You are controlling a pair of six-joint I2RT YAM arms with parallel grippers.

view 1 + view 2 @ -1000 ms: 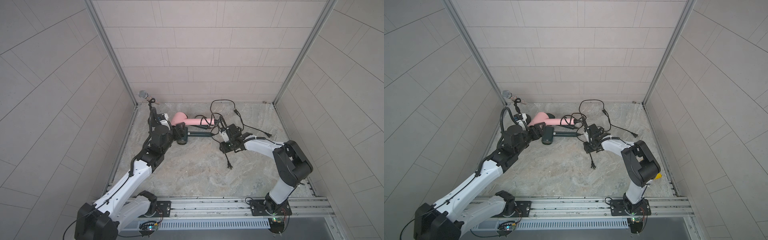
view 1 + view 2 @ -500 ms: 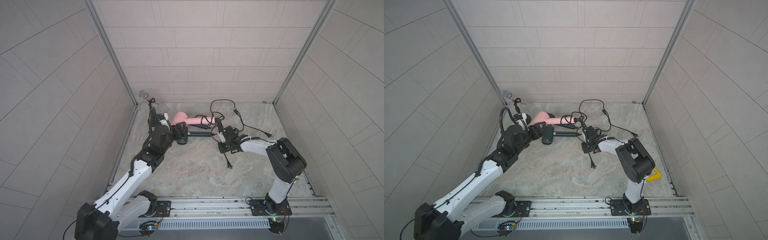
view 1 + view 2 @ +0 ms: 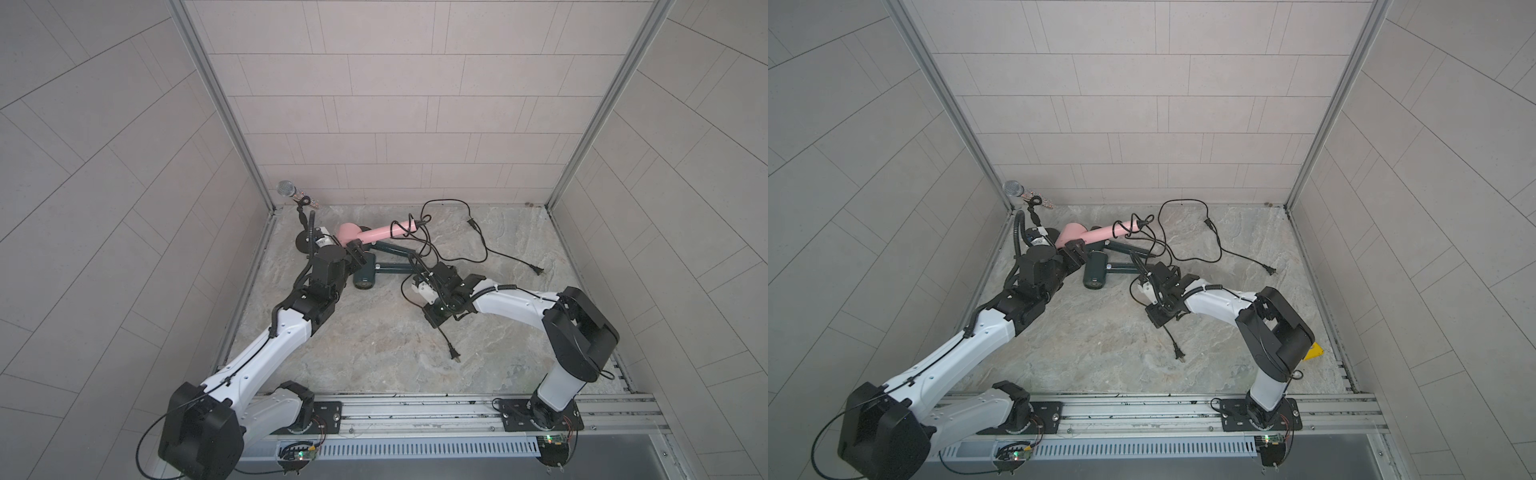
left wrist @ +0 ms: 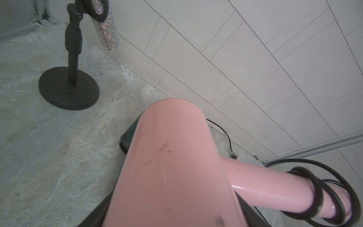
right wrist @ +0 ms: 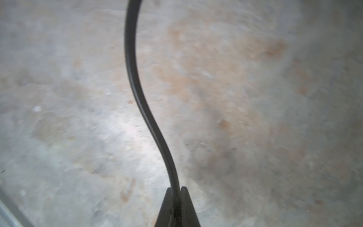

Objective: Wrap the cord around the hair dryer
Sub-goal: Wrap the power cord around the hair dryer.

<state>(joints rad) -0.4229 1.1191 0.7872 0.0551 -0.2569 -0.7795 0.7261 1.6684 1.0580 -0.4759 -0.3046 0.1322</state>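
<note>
Low over floor [image 3: 374,353], left jaws gripping hair dryer [image 3: 365,235], right jaws pinching cord [image 5: 137,88]

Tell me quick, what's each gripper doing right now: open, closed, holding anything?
Left gripper: closed on the pink hair dryer.
Right gripper: closed, fingers pinching a black cord.

The hair dryer [image 4: 176,167] is pale pink with a few small dark smudges, and its cord [image 4: 319,193] is glossy black. The other dryers [image 3: 365,277] are dark green. The floor [image 3: 374,353] is marbled grey and beige with rusty orange patches. The walls [image 3: 415,104] are pale grey tiles with thin darker joints. The microphone [image 4: 107,33] glitters silver on a matte black stand [image 4: 68,88]. The arms [image 3: 266,357] are white with black joints.
</note>
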